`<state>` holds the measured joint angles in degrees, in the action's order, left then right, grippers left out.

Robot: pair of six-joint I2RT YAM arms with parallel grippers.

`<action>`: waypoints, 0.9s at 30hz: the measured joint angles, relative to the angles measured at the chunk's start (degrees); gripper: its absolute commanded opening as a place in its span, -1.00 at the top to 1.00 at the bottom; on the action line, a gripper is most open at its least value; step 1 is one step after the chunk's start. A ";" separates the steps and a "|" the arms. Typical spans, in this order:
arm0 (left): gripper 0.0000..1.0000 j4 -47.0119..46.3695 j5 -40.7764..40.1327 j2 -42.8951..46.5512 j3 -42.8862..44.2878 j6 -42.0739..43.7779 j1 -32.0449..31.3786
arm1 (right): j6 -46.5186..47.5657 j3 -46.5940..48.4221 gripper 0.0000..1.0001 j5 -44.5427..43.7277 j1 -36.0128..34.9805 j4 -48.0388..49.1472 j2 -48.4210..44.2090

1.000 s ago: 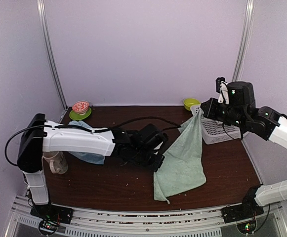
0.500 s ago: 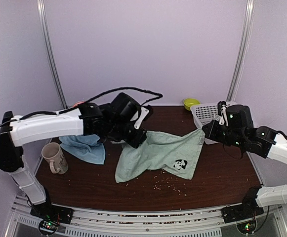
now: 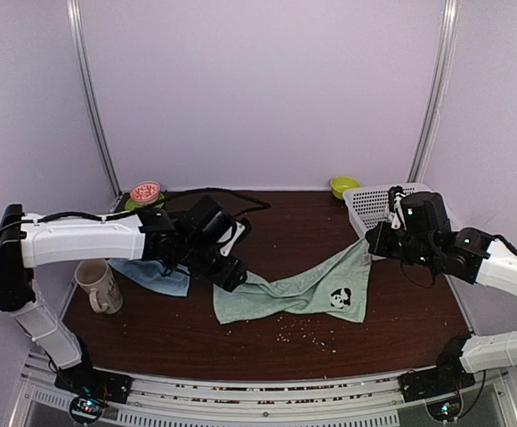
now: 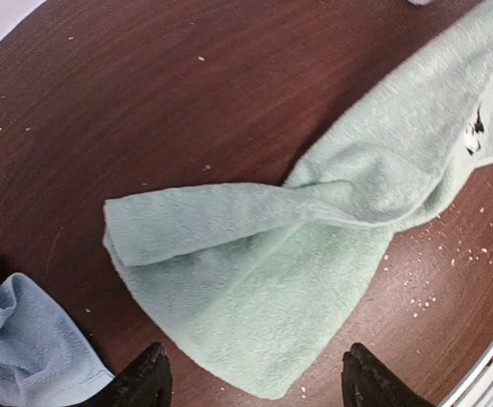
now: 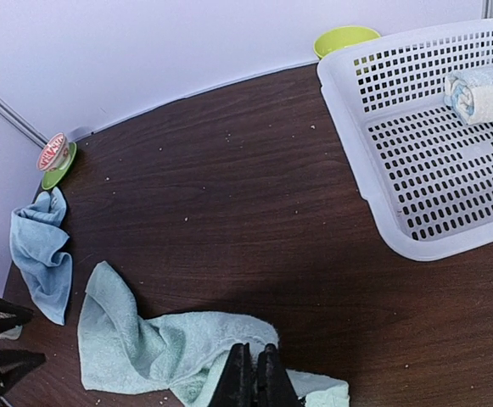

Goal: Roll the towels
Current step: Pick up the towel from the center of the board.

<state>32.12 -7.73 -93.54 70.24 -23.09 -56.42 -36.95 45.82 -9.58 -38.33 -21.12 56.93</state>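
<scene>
- The left gripper (image 3: 230,272) stands with its jaws wide apart and nothing between them. In the left wrist view, both fingertips (image 4: 148,383) are bare.
- The right gripper (image 5: 253,373) is clamped shut on one corner of the green towel (image 3: 298,294), and holds that corner well off the table (image 3: 276,236).
- The green towel lies at mid-table, between the two grippers. Its long axis runs left to right, from a bunched, folded-over left end to the pinched right corner. The dark printed mark (image 3: 340,298) faces up near the right end.
- The towel is not flat. The left wrist view shows one edge doubled over itself and a twist along the middle.
- The key relation is that the loose left end lies just ahead of and below the open left jaws, close to their gap. The fingertips do not touch the cloth.
- Judgement: the left arm is the nearer arm for taking that end. The towel needs to be spread flat before any roll is started.
- The blue towel (image 3: 151,274) lies crumpled at the left, just beside the mug (image 3: 93,285) and apart from both grippers. It is not yet rolled.
- The white basket (image 5: 416,170) stands at the far right, with one rolled cloth (image 5: 484,91) inside.
</scene>
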 measured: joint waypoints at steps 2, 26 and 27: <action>-0.30 -0.17 -0.33 0.98 -0.50 -0.39 2.19 | 0.87 -0.02 1.00 -0.28 0.11 -0.17 -0.04; 0.31 -5.60 13.44 -14.29 1.62 -19.69 18.49 | 2.29 -2.08 1.00 0.24 0.48 0.13 -1.46; 0.31 -5.62 13.55 -14.49 1.84 -19.74 18.58 | 2.29 -2.10 1.00 0.33 0.48 0.13 -1.46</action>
<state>26.50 5.82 -108.03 72.07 -42.83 -37.85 -34.65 43.72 -9.26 -37.85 -20.99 55.46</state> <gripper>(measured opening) 0.345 0.019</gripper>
